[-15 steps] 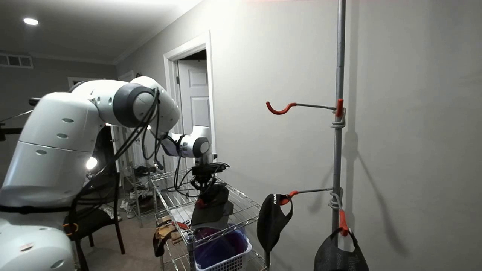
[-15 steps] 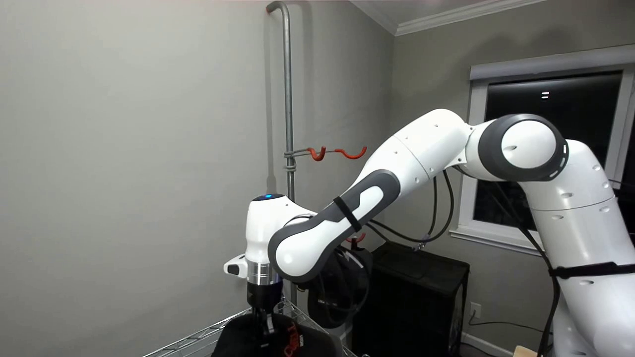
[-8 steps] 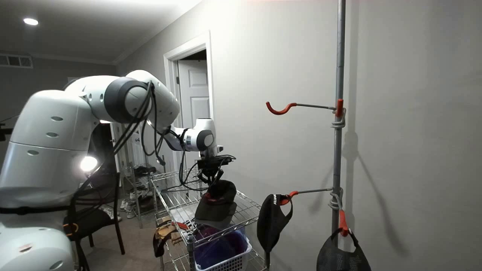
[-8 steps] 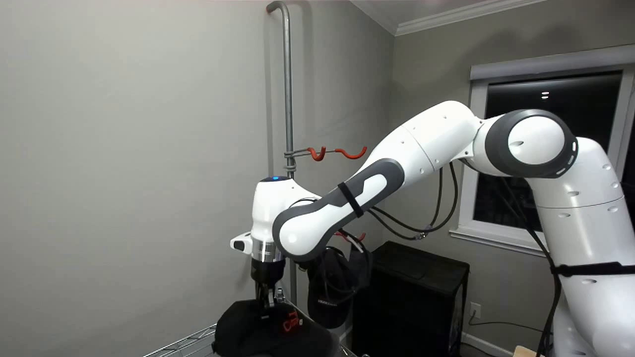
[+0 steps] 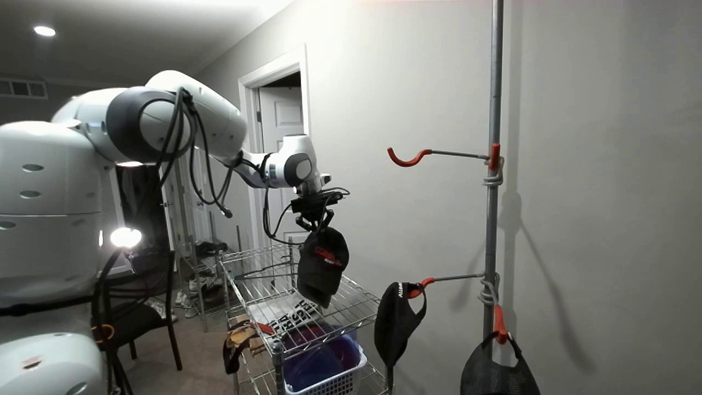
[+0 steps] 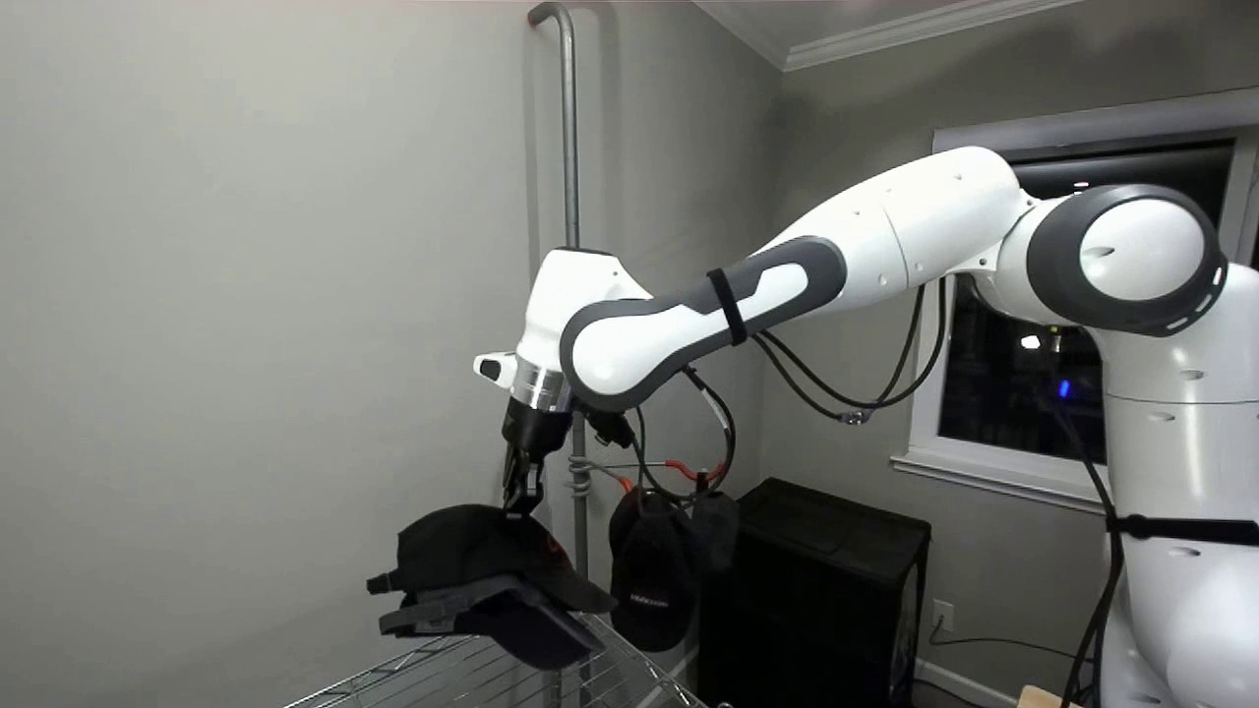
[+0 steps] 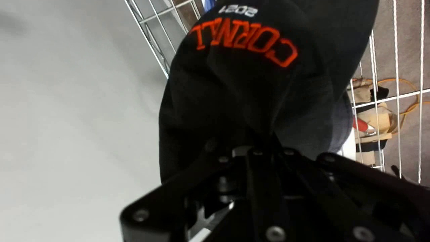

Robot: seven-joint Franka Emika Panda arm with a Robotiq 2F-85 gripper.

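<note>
Pinched together on the black Cornell cap point(image 5: 323, 260), the jaws have just raised it off the wire shelf point(image 5: 356, 302), a second cap point(image 6: 531, 629) apparently nested beneath, so pick-up looks achieved.

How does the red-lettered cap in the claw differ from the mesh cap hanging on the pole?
The red-lettered cap is pinched at its crown by the claw; the mesh cap hangs from a red hook.
The red-lettered cap looks like solid cloth; the mesh cap shows open netting.
The red-lettered cap has bold lettering; none shows on the visible part of the mesh cap.
Both look black.
</note>
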